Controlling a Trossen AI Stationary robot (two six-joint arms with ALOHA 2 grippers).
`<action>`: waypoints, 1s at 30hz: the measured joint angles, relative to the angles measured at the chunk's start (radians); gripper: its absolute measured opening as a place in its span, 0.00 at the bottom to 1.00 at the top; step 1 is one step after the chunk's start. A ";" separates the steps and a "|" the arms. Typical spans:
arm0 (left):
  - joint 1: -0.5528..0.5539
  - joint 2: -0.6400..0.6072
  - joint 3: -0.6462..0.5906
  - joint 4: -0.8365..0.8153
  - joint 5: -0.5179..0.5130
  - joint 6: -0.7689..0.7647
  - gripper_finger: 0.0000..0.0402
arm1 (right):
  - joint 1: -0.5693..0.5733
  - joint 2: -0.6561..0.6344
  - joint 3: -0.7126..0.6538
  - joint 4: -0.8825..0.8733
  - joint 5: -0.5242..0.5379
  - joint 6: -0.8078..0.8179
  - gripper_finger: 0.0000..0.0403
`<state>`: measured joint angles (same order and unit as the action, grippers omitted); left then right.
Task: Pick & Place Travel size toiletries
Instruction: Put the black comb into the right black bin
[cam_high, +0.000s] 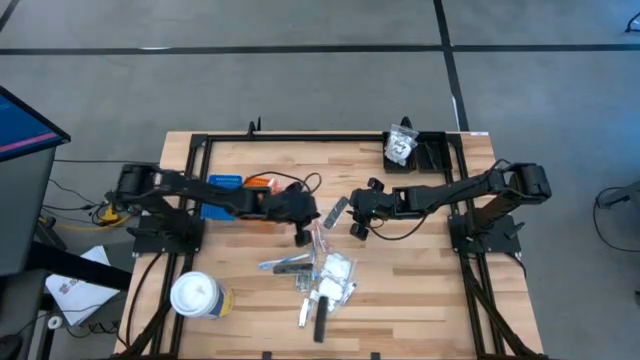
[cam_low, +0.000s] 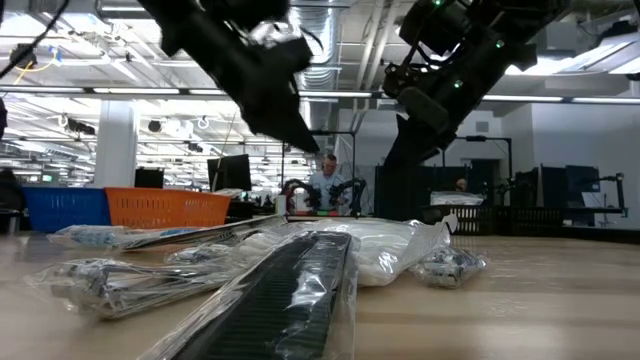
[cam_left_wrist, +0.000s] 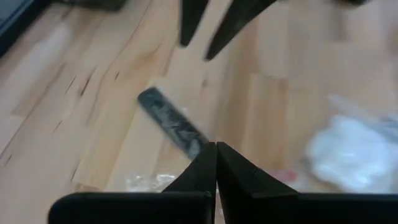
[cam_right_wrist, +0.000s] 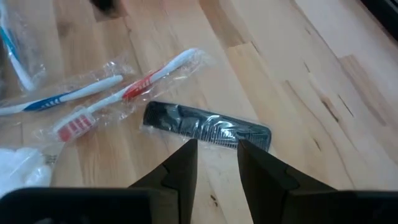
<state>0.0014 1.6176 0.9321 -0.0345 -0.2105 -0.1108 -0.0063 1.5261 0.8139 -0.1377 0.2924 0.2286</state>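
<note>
1. No brand, label or writing can be read on any item; packets are clear film, print too small to tell.
2. Toiletries pile (cam_high: 322, 280) lies near the middle front of the desk (cam_high: 420, 280): wrapped toothbrushes, white-filled packets, dark combs.
3. One wrapped black comb (cam_right_wrist: 208, 126) lies apart from the pile, between the two grippers, just beside a red-and-white toothbrush (cam_right_wrist: 124, 93) and a blue-and-white one (cam_right_wrist: 62, 96), both in film.
4. Left gripper (cam_high: 303, 234) hangs over the desk centre, jaws pressed together, holding nothing.
5. Right gripper (cam_right_wrist: 216, 155) hovers over the comb, jaws a narrow gap apart, empty; probably not touching it, though the height is hard to judge.
6. More packets sit in a black tray (cam_high: 425, 152) at the far right corner.
7. Blue tray (cam_high: 222, 184) and orange tray (cam_high: 260, 184) sit far left; white lidded cup (cam_high: 195, 295) near left.
8. Desk is pale wood planks in a black frame; grey floor; behind, an open workshop with ceiling lights and a seated person (cam_low: 325, 185).
</note>
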 joint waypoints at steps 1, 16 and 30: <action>0.009 0.029 0.012 0.000 -0.001 0.000 0.00 | 0.000 0.000 0.000 -0.005 0.000 0.000 0.27; 0.053 0.334 0.167 0.029 -0.009 0.023 0.00 | 0.000 0.000 0.000 -0.046 -0.001 0.000 0.27; 0.004 0.131 0.146 -0.121 -0.003 0.033 0.00 | 0.006 0.000 0.000 -0.067 -0.003 -0.027 0.27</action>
<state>0.0054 1.7488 1.0777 -0.1556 -0.2138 -0.0778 -0.0006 1.5257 0.8135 -0.2046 0.2890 0.2020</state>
